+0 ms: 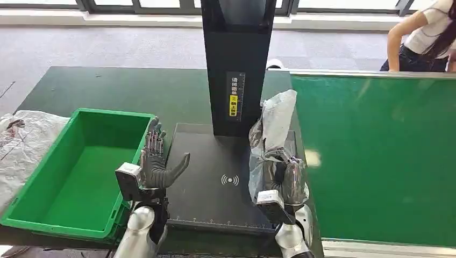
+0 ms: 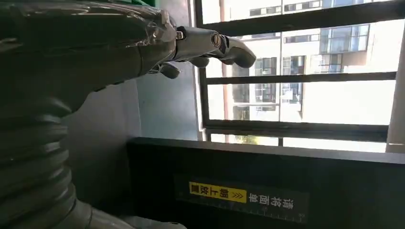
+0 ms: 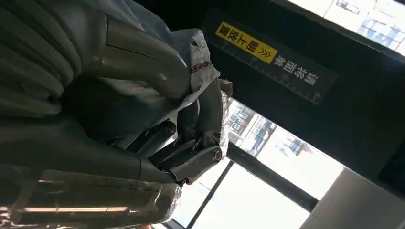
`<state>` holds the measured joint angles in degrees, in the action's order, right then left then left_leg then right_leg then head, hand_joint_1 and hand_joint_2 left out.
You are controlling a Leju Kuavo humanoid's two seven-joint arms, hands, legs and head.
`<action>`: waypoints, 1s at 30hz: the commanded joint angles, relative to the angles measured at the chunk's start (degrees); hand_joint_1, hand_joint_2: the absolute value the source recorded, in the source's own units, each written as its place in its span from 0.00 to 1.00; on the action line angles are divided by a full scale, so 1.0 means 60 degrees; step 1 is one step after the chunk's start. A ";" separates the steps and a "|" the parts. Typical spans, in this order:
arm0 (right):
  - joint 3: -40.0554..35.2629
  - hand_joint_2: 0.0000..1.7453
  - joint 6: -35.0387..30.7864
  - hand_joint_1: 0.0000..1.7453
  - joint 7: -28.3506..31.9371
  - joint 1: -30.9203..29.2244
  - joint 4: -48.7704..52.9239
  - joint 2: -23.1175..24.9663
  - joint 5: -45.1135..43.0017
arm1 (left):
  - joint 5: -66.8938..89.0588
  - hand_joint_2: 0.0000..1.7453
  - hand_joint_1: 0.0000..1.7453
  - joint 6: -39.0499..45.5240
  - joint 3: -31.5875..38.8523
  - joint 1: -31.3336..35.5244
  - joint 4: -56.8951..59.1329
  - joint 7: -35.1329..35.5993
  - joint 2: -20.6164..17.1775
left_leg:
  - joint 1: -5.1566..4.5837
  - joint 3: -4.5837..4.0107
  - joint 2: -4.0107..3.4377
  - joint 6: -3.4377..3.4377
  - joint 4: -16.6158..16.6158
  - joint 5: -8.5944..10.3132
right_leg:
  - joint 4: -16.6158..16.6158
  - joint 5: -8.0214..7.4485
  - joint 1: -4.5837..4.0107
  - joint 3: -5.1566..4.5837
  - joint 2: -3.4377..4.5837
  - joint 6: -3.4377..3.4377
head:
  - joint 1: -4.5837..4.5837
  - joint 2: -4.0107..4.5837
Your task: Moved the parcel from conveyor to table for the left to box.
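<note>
The parcel (image 1: 273, 129) is a grey-white plastic bag, held upright over the right edge of the black scanner plate (image 1: 207, 172). My right hand (image 1: 285, 180) grips its lower part; in the right wrist view the fingers (image 3: 191, 157) wrap around the bag (image 3: 198, 71). My left hand (image 1: 156, 161) is raised over the plate's left edge beside the green box (image 1: 75, 172), fingers apart and holding nothing. In the left wrist view its fingers (image 2: 210, 45) stretch out toward the windows.
A black scanner post (image 1: 236, 64) with a yellow label stands at the back of the plate. The green conveyor (image 1: 376, 156) runs along the right. White bags (image 1: 24, 140) lie left of the box. A person (image 1: 425, 32) bends at the far right.
</note>
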<state>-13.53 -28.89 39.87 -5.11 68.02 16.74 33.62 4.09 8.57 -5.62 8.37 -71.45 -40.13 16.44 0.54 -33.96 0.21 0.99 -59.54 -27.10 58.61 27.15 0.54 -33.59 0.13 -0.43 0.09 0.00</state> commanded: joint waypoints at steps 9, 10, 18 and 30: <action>-0.0511 1.00 0.1001 1.00 -0.0163 -0.1969 -0.4069 0.0248 -0.0660 | -0.0065 1.00 0.00 0.0095 0.0026 0.0386 0.0537 0.0022 0.0320 | 0.0000 0.0011 -0.0019 -0.0006 0.0025 0.0020 | -0.0025 -0.0024 -0.0001 0.0002 0.0014 0.0003 | 0.0000 0.0000; -0.0496 1.00 0.1314 1.00 -0.0030 -0.2011 -0.4158 0.0272 -0.0845 | -0.0067 1.00 0.00 0.0100 0.0027 0.0382 0.0537 0.0022 0.0309 | 0.0003 0.0009 -0.0009 -0.0003 0.0010 0.0010 | -0.0013 -0.0013 -0.0004 0.0003 0.0012 0.0002 | -0.0004 0.0000; -0.1246 1.00 0.3186 1.00 0.0022 -0.1897 -0.3600 0.0144 -0.1908 | -0.0056 1.00 0.00 0.0028 0.0074 0.0358 0.0549 0.0022 0.0231 | -0.0001 0.0018 -0.0010 -0.0004 0.0027 0.0016 | -0.0025 -0.0015 -0.0003 0.0012 0.0009 0.0003 | 0.0000 0.0000; -0.1246 1.00 0.3186 1.00 0.0022 -0.1897 -0.3600 0.0144 -0.1908 | -0.0056 1.00 0.00 0.0028 0.0074 0.0358 0.0549 0.0022 0.0231 | 0.0001 0.0013 -0.0004 -0.0003 0.0032 0.0023 | -0.0032 -0.0020 -0.0004 0.0013 0.0001 0.0004 | 0.0000 0.0000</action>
<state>-18.60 -9.84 39.95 -13.48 50.62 17.99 22.29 3.91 8.74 -5.68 8.42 -71.25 -40.13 16.44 0.55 -33.95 0.20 1.01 -59.54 -27.08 58.61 27.14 0.52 -33.60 0.17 -0.42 0.09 0.00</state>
